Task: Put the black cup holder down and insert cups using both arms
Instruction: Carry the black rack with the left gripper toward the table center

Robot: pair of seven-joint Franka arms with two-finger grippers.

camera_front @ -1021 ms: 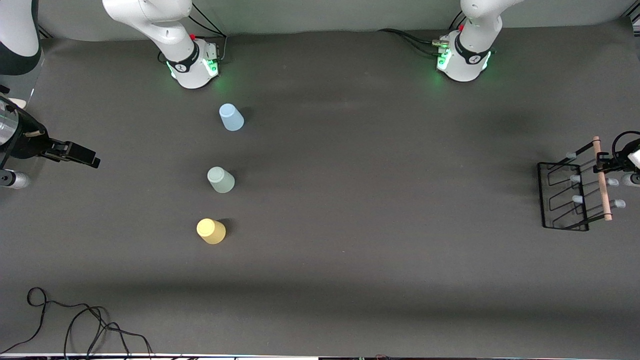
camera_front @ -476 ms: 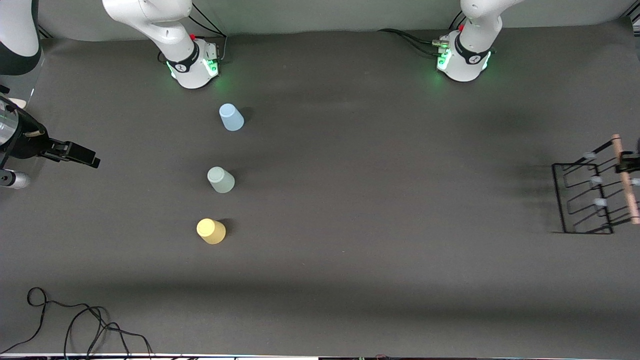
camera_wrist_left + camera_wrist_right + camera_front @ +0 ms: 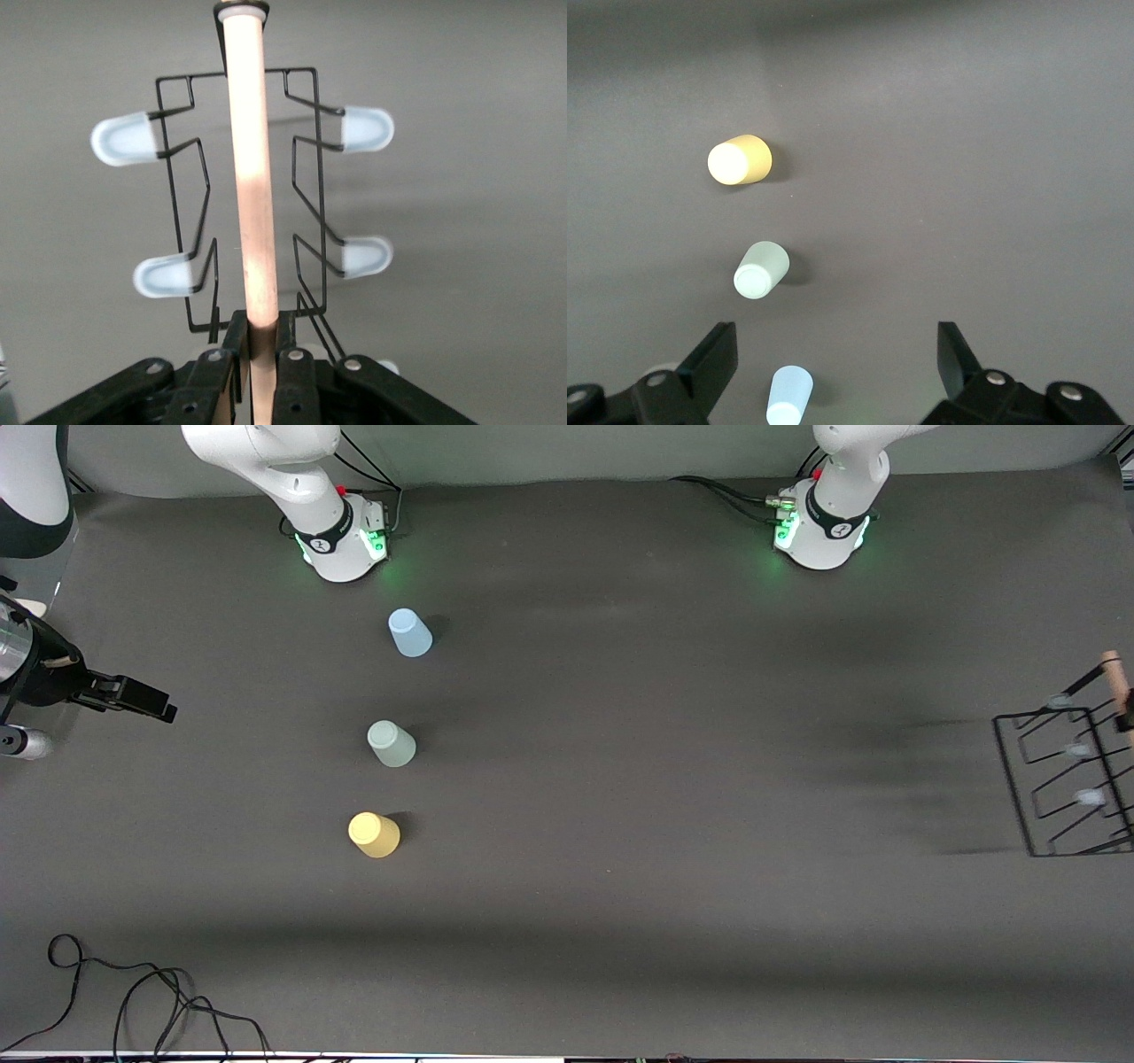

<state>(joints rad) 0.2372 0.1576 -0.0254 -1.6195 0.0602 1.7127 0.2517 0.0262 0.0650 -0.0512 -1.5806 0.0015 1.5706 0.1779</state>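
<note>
black rack (image 3: 1063, 788), blue cup (image 3: 409, 633), green cup (image 3: 391, 744), yellow cup (image 3: 374, 834).

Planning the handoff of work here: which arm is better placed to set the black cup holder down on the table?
Left. The left gripper is shut on the black cup holder by its wooden handle, lifted at the left arm's end. The right gripper waits open above the cups, holding nothing.

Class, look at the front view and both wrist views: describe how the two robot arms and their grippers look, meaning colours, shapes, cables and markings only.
Both arms are white, rounded and jointed, with black bands; the right arm and left arm rise from green-lit bases with black cables. The left gripper and right gripper are black, with angular fingers and silver screws.
</note>
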